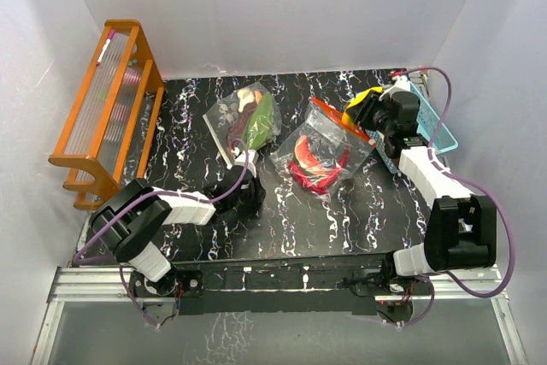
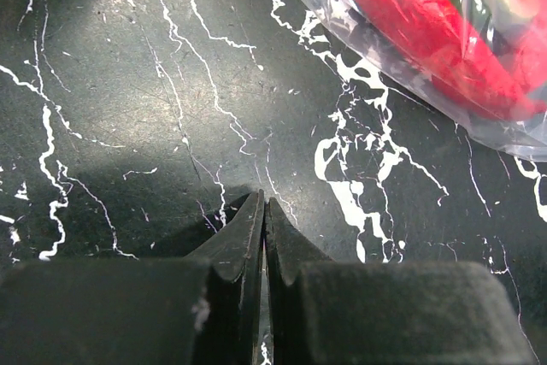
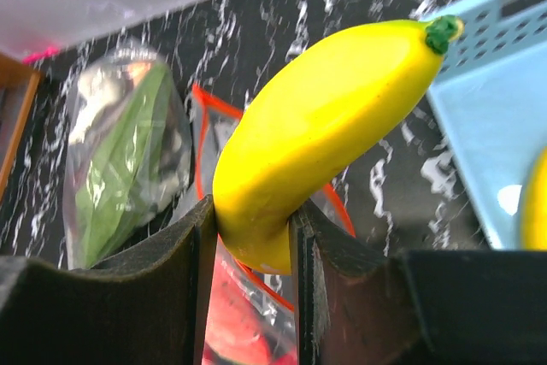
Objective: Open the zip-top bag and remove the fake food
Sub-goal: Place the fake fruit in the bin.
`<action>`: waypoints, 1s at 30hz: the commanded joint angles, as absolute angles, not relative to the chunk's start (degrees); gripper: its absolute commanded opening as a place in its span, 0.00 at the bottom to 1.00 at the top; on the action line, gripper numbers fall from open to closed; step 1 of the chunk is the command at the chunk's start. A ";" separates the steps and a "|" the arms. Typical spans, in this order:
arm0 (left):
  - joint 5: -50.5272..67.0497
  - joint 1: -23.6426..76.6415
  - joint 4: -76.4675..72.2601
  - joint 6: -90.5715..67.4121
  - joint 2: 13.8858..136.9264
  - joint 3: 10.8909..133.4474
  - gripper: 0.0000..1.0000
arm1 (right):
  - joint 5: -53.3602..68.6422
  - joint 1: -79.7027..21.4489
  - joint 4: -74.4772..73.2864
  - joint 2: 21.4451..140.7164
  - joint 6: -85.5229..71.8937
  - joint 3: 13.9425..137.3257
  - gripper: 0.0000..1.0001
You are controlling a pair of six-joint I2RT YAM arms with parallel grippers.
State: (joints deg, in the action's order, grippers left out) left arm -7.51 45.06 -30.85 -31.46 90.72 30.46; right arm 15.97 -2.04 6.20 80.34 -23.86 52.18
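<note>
My right gripper (image 3: 252, 220) is shut on the yellow banana (image 3: 333, 117), holding it in the air by its lower end. From above, the banana (image 1: 363, 102) hangs between the opened zip-top bag (image 1: 320, 151) and the light-blue basket (image 1: 434, 130). The bag's orange-rimmed mouth (image 3: 198, 126) gapes, and red chilli peppers (image 1: 314, 168) lie inside it. A second clear bag (image 1: 248, 117) further left holds green leafy pieces (image 3: 120, 160). My left gripper (image 2: 265, 203) is shut and empty, low over the black marble table, left of the chilli (image 2: 419, 32) in its bag.
An orange wooden rack (image 1: 107, 108) with a pink pen on top stands at the far left. The basket (image 3: 487, 126) sits at the right wall with another yellow piece (image 3: 537, 211) in it. White walls close in the table on three sides.
</note>
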 commanded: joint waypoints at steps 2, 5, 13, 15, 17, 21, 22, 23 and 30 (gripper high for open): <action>-6.00 44.91 -30.22 -30.94 91.53 31.92 0.00 | 5.19 -0.76 8.06 77.92 -22.74 59.44 0.28; -5.67 44.87 -30.73 -31.19 90.80 31.28 0.00 | 1.43 -0.27 8.06 78.01 -23.57 59.96 0.29; -5.32 44.91 -30.89 -31.28 89.01 29.33 0.00 | -7.96 6.40 8.44 82.54 -22.00 62.45 0.29; -5.32 44.84 -31.02 -31.33 88.95 29.23 0.00 | -7.82 8.02 8.50 84.81 -22.02 63.18 0.29; -5.31 44.88 -31.09 -31.22 89.03 29.35 0.00 | -7.99 9.18 8.50 87.29 -22.02 63.74 0.29; -5.02 44.87 -30.94 -30.99 89.49 29.94 0.00 | -7.86 10.23 8.84 92.15 -22.14 64.39 0.29; -4.92 44.91 -30.65 -30.82 89.58 30.16 0.00 | -7.50 10.28 8.97 93.03 -22.25 64.61 0.32; -4.83 44.90 -30.36 -30.65 89.62 30.46 0.00 | -6.90 10.28 8.94 93.78 -22.30 64.86 0.36; -4.94 44.90 -29.09 -30.35 87.68 31.12 0.00 | -3.15 10.23 8.88 92.80 -21.64 64.54 0.96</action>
State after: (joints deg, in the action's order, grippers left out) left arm -5.39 45.06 -31.24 -31.07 90.52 30.13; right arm -4.99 10.22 5.50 95.96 -22.63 61.84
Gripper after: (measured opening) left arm 0.006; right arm 0.906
